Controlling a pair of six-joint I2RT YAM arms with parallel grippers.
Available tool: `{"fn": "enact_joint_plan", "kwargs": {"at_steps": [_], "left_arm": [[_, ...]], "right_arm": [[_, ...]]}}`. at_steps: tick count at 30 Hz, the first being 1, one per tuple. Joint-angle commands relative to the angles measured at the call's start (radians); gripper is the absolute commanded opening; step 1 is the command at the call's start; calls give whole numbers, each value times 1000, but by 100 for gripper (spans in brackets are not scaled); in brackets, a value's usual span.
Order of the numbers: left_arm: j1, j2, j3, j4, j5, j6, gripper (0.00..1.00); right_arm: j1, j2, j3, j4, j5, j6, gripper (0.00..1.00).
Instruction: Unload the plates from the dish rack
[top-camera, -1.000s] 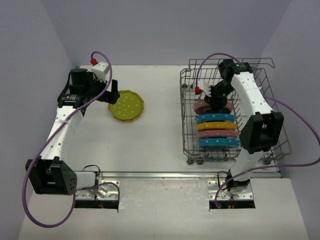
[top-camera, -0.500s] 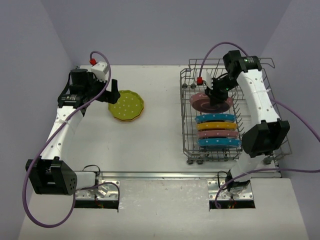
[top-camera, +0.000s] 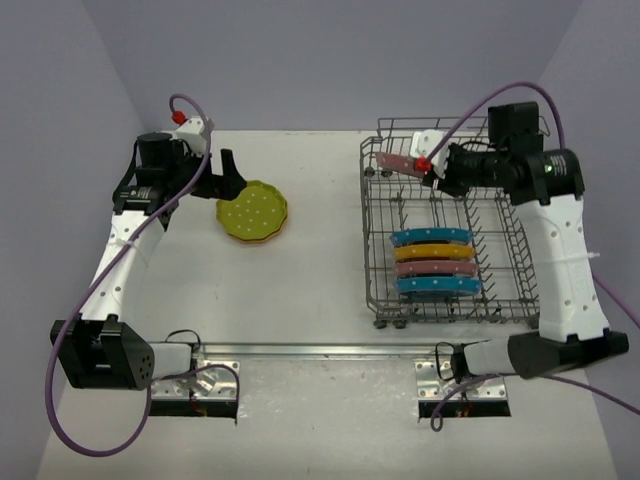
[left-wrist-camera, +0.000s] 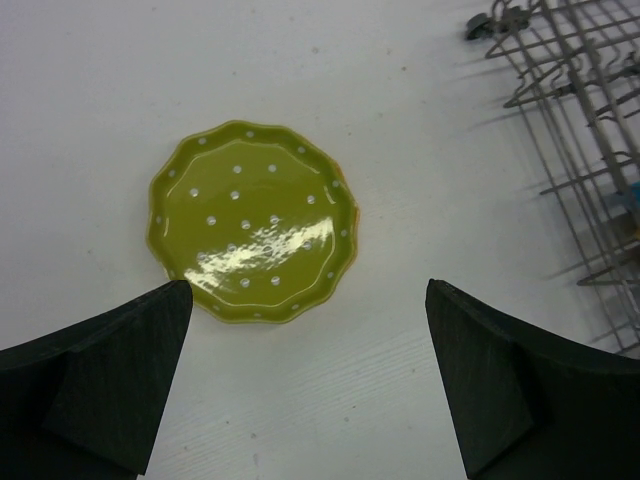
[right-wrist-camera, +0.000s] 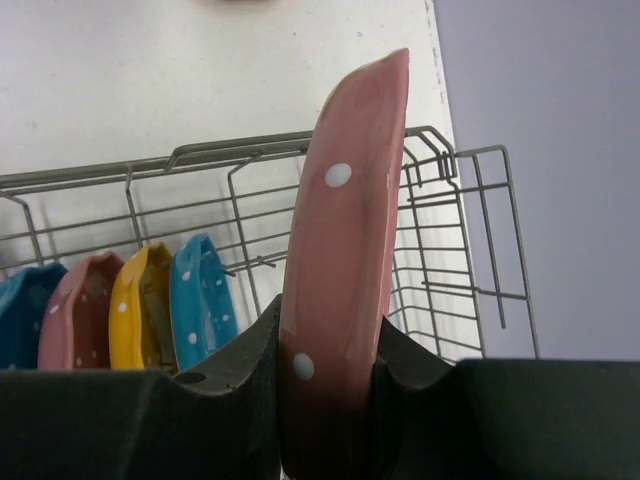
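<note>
My right gripper (top-camera: 428, 167) (right-wrist-camera: 328, 345) is shut on a pink plate (top-camera: 397, 162) (right-wrist-camera: 345, 250), held edge-on above the far left corner of the grey wire dish rack (top-camera: 520, 290) (right-wrist-camera: 450, 215). Several plates still stand on edge in the rack: blue (top-camera: 430, 236) (right-wrist-camera: 200, 300), yellow (top-camera: 434, 251) (right-wrist-camera: 140, 310), pink (top-camera: 434, 268) (right-wrist-camera: 78, 320) and blue (top-camera: 436, 284) (right-wrist-camera: 20, 315). A lime green plate (top-camera: 252, 209) (left-wrist-camera: 255, 220) lies flat on the table, stacked on an orange one whose rim just shows. My left gripper (top-camera: 226, 180) (left-wrist-camera: 310, 375) hangs open just left of that stack, with nothing between its fingers.
The white table (top-camera: 320, 270) ends at a metal rail (top-camera: 330, 350) in front of the arm bases. Purple cables loop from both wrists. Lilac walls close in the back and sides. The rack's left edge (left-wrist-camera: 590, 150) shows at the right of the left wrist view.
My right arm has lifted the pink plate out of the rack's tines and swung it up and back toward the rack's far left corner. The left gripper shifted slightly.
</note>
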Motion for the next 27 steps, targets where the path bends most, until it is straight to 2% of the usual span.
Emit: {"fn": "enact_joint_plan", "kwargs": {"at_steps": [1, 3, 4, 5, 7, 13, 20, 27], "left_arm": [[-9, -39, 84, 41, 235, -95, 100], [-9, -42, 122, 21, 331, -121, 100], [-9, -41, 131, 12, 357, -124, 99], [-9, -41, 141, 4, 385, -125, 98], [-9, -39, 154, -16, 447, -136, 97], [-9, -20, 159, -62, 548, -146, 91], [-9, 19, 140, -85, 570, -142, 87], [-9, 25, 132, -88, 597, -136, 83]], "right_arm": [[150, -225, -323, 555, 143, -12, 0], [289, -345, -592, 873, 324, -157, 0], [327, -364, -673, 976, 364, -218, 0], [361, -375, -685, 991, 402, -227, 0], [429, -385, -759, 1160, 494, -283, 0], [579, -373, -900, 1511, 551, -487, 0], [739, -347, -1093, 1773, 491, -687, 0], [834, -273, -1114, 1837, 497, -732, 0]]}}
